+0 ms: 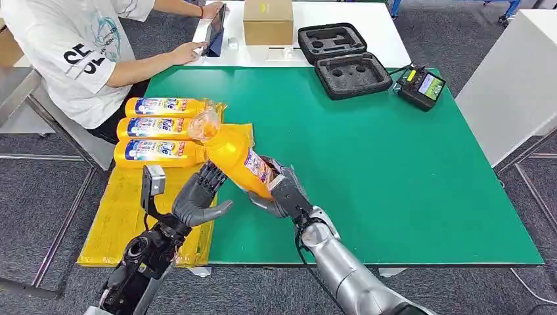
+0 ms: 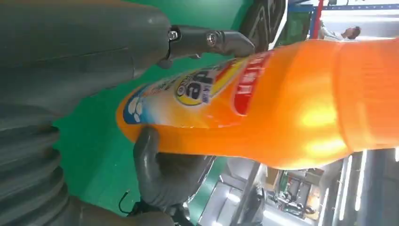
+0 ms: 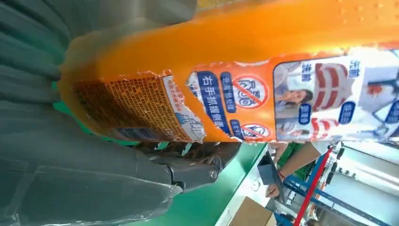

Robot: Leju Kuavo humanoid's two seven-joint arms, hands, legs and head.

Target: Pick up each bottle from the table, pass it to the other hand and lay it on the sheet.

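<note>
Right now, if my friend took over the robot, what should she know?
Right hand grips the base end of an orange bottle, tilted over the green table. Left hand is open beside it, fingers near the bottle; I can't tell if they touch.
Done: three bottles lie on the yellow sheet.
Left: pass this bottle to the left hand and lay it on the sheet.

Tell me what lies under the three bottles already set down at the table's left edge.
The three bottles lie side by side on the yellow sheet, which hangs over the green table. The sheet beneath them is covered; the bottle in the right robot hand hides the cap ends of the nearer two.
</note>
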